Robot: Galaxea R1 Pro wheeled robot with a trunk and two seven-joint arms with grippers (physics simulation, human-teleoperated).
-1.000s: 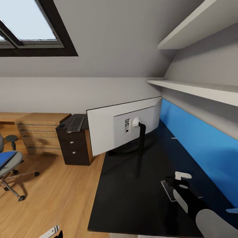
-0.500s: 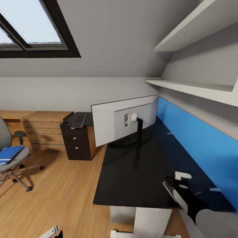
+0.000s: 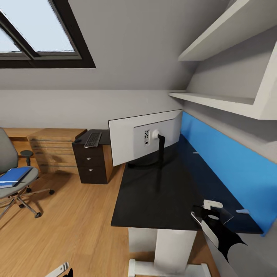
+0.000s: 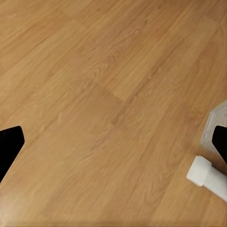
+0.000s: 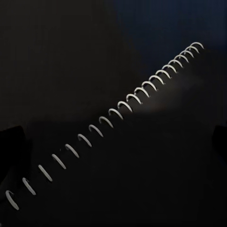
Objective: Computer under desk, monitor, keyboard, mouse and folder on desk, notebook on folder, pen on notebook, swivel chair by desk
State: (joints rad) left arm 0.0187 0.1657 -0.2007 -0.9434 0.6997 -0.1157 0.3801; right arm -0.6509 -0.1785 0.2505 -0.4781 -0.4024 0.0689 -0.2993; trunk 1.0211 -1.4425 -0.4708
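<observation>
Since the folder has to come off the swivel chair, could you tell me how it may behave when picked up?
The folder looks thin and flat, so probably light and somewhat bendy, and hard to get fingers under. It lies on the padded seat of the swivel chair, whose base has casters, so pushing on it may roll the chair away.

The monitor point(image 3: 144, 140) stands at the far end of the black surface point(image 3: 154, 196). Nearer than the monitor the surface lies bare. Two shelves point(image 3: 227, 104) overhang its blue-panel side. Left of the monitor, a dark drawer cabinet point(image 3: 92, 165) blocks the floor.
</observation>
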